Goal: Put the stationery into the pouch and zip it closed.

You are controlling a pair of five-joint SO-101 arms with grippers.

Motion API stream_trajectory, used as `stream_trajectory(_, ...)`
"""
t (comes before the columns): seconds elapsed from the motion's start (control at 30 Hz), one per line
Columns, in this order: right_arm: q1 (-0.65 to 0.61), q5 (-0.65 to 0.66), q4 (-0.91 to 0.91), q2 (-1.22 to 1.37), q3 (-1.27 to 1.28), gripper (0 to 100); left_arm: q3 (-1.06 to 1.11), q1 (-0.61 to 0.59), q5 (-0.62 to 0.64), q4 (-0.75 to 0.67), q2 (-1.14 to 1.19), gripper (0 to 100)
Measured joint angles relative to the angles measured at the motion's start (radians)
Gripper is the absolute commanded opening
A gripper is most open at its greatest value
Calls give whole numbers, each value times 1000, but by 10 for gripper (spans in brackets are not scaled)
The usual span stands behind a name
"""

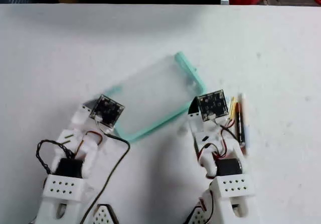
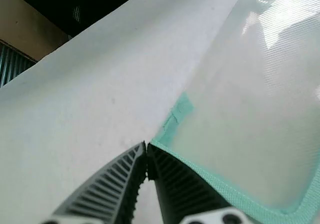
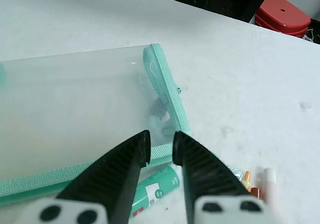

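Left gripper [image 2: 146, 156] clenched at pouch [image 1: 150, 96] corner, likely anchoring it; right gripper [image 3: 161, 144] slightly parted over zipper end [image 3: 167, 91], pens [image 1: 240, 124] alongside.

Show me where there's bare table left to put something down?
The widest bare table lies between the pouch and the far edge; more lies right of the pens. It is crowded along the pouch's near side, where the left gripper and right gripper sit, with the pens close beside the right one.
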Motion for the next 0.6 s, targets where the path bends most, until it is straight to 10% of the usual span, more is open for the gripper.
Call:
stream_trajectory(0.3, -46, -2, 0, 0, 0, 296, 0, 0, 0, 0, 0, 24)
stream_trajectory(0.6, -51, -2, 9, 0, 0, 52, 0, 0, 0, 0, 0, 24)
